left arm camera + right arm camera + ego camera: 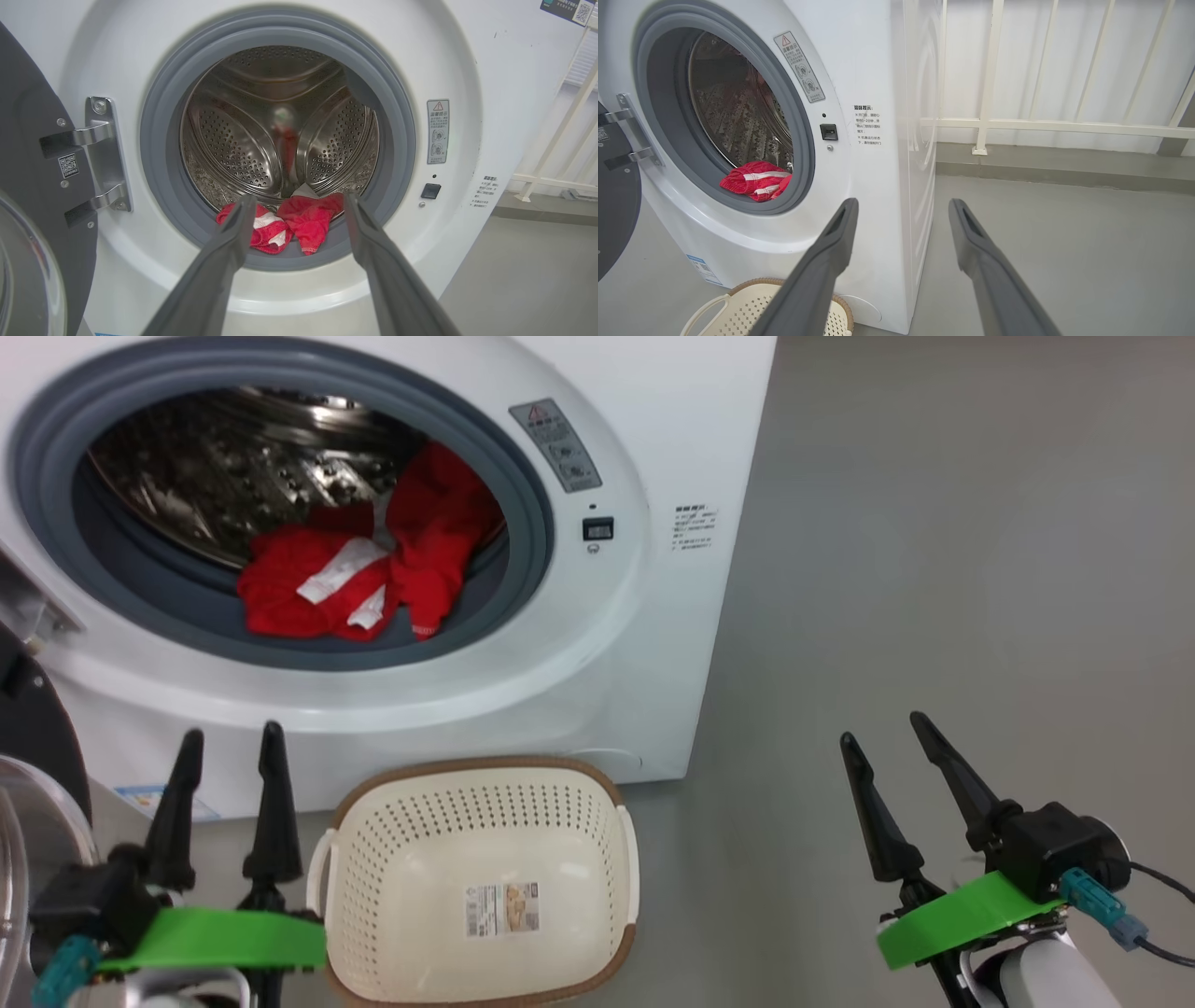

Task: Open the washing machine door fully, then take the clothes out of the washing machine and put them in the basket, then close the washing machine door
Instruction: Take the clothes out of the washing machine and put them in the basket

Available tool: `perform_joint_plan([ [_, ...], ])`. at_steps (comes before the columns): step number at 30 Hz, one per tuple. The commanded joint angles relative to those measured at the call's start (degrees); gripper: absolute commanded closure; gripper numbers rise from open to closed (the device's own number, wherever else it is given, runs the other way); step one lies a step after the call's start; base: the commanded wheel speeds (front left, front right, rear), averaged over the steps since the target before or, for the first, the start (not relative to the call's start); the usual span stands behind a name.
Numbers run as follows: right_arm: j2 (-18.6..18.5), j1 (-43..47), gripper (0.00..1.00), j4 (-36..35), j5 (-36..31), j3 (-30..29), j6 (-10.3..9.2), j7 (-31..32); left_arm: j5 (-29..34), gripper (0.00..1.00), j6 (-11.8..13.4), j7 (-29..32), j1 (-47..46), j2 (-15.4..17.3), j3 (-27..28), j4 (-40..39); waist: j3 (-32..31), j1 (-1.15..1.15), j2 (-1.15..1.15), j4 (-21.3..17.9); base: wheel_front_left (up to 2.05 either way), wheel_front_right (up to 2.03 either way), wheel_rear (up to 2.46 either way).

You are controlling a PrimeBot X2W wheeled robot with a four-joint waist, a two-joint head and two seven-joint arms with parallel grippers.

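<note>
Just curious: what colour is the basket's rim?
Brown, around the cream basket; clearest in the head view.

washing machine mouth clear, door aside (left)

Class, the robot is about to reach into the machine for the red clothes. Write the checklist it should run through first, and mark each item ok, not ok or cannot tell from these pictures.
1. The washing machine door stands clear of the opening: ok.
2. The clothes lie at the front of the drum, in plain sight: ok.
3. The basket is upright on the floor before the washing machine, with nothing in it: ok.
4. The left gripper has its fingers apart and holds nothing: ok.
5. The right gripper has its fingers apart and holds nothing: ok.
6. No further garment is hidden under the red pile: cannot tell.
</note>
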Motion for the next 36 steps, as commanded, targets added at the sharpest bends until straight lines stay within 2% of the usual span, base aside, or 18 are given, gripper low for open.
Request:
perform_joint_plan([
  [1, -0.6, -2.4, 0.0, -1.7, 0.5, 1.6, 0.02, -0.4, 0.2, 0.0, 0.2, -0.7, -3.5, 1.2, 1.9, -0.6, 3.2, 0.0, 0.0, 0.7, 0.0, 0.0, 0.0],
  [24, -2.6, -8.7, 0.0, -4.3, 0.7, 2.2, 0.02, -0.4, 2.2, 0.0, -1.6, -0.7, -29.9, 1.1, 2.4, 15.0, 17.8, 0.0, 0.0, 0.7, 0.0, 0.0, 0.0],
  [36, -2.8, -11.1, 0.0, -3.9, 2.0, 2.7, 0.02, -0.4, 6.2, 0.0, -1.2, -0.7, -43.0, 3.6, 0.9, 26.7, 23.1, 0.0, 0.0, -0.6, 0.0, 0.0, 0.0],
])
